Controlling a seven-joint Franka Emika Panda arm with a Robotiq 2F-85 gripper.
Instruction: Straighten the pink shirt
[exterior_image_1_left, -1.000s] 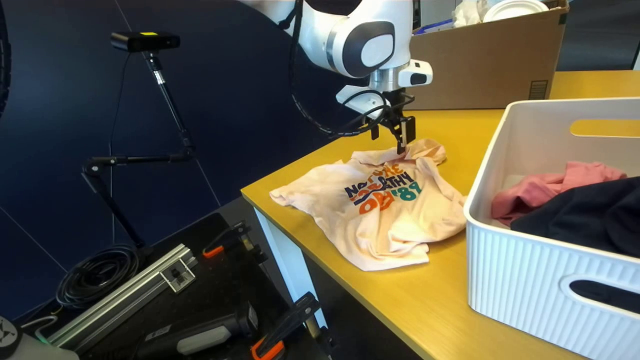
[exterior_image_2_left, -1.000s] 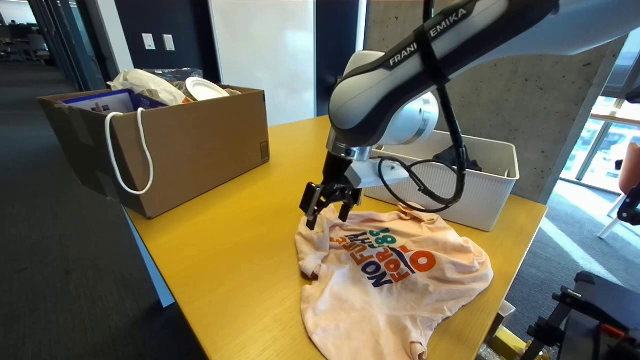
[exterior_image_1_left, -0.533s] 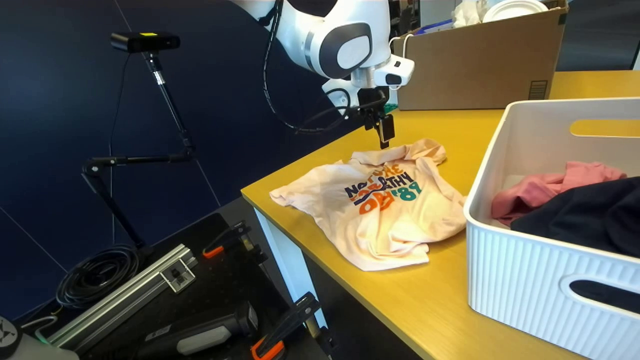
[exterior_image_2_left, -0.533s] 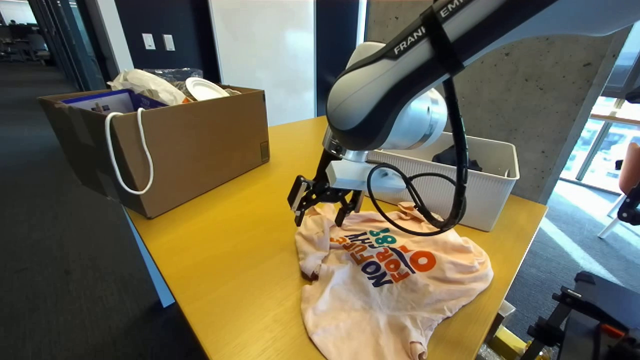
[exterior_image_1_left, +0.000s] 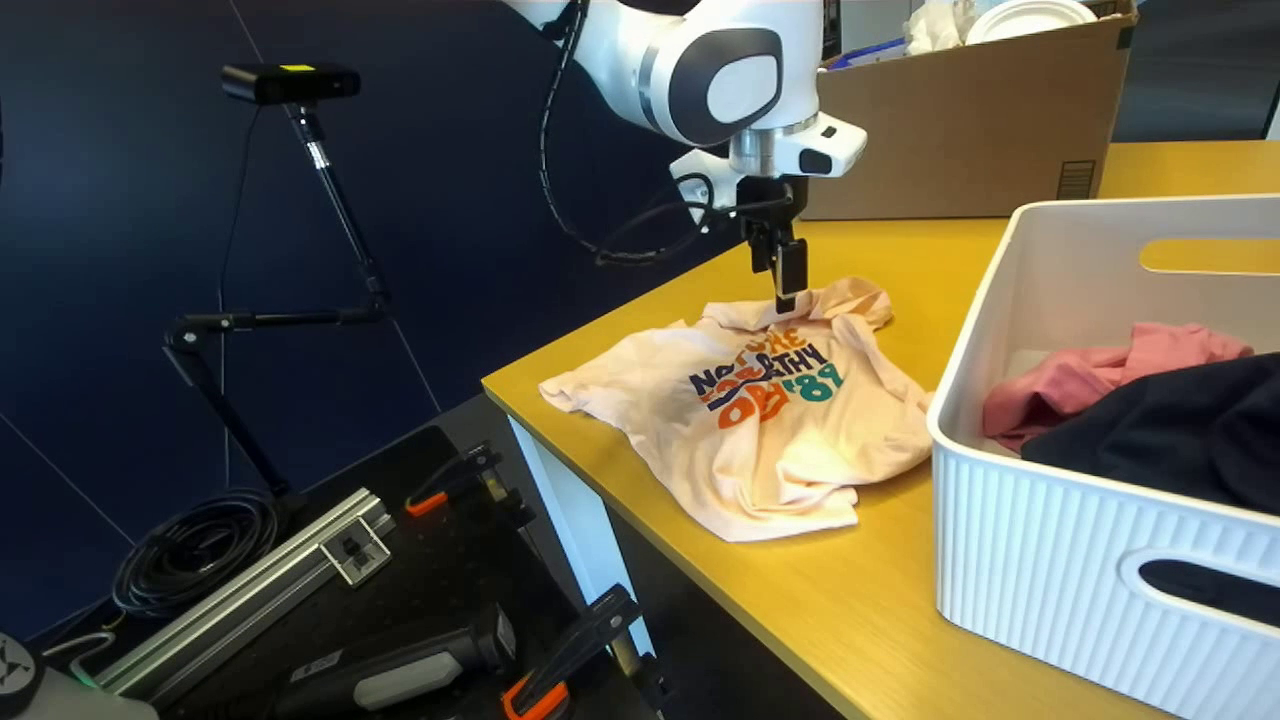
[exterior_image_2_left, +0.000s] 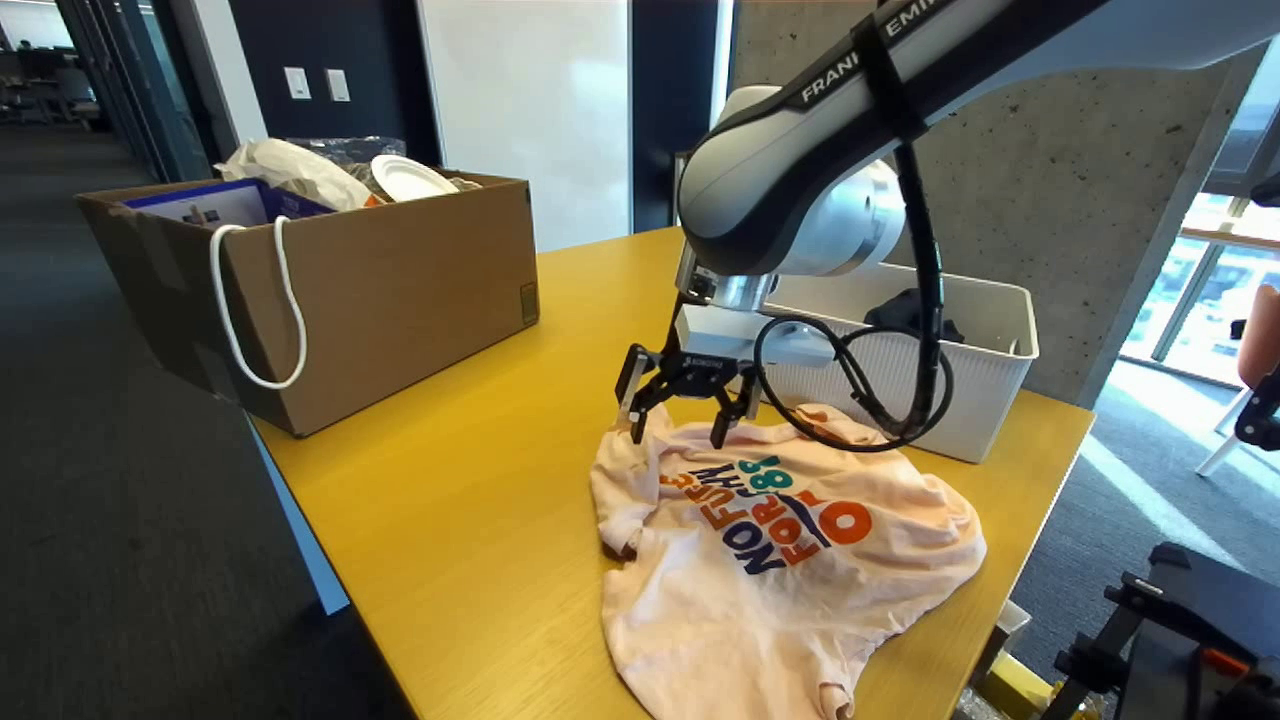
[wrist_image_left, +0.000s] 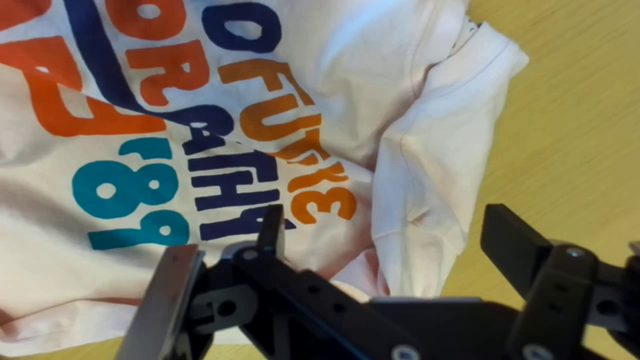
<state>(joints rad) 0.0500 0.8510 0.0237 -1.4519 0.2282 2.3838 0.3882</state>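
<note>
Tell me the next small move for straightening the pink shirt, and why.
Probably lower the open end effector a little onto the folded edge of the pink shirt. In the wrist view, that edge looks doubled over and shows between the spread fingers, with nothing gripped, so a pinch there might then let it be drawn out flat.

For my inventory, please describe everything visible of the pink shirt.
The pink shirt, pale, apparently cotton, bears orange, teal and navy lettering. It lies wrinkled, printed side up, on the yellow table, one edge folded over. The open fingers hang over that edge; contact with them, or the nearby white bin, is unclear.
</note>
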